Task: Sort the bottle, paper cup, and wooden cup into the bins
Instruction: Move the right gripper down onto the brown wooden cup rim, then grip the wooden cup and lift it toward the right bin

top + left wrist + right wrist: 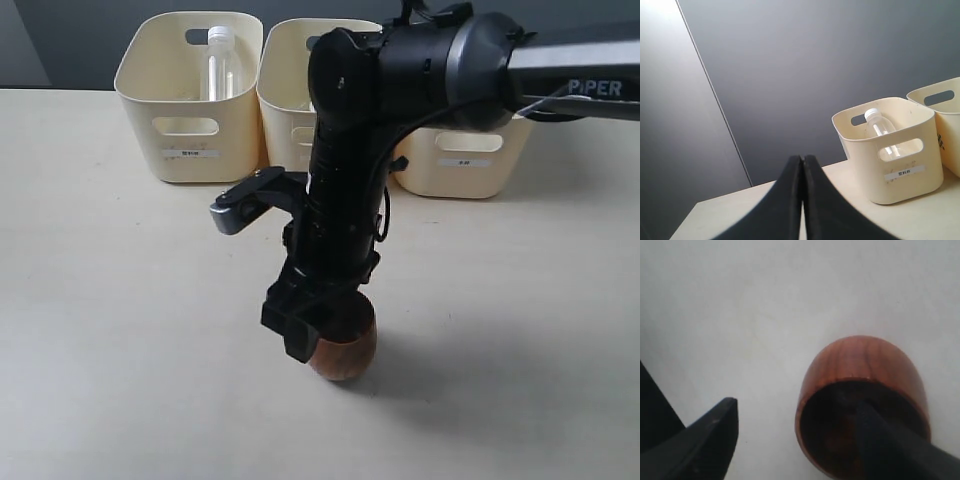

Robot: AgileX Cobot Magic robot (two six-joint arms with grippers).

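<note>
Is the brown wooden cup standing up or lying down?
Standing up. The wooden cup sits on the table with its opening facing up, and one finger of the right gripper dips inside.

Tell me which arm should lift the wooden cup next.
Right. Its gripper is already down at the wooden cup, open, with one finger inside the rim and the other outside on the table side. The left gripper is shut and held up away from the bins.
</note>
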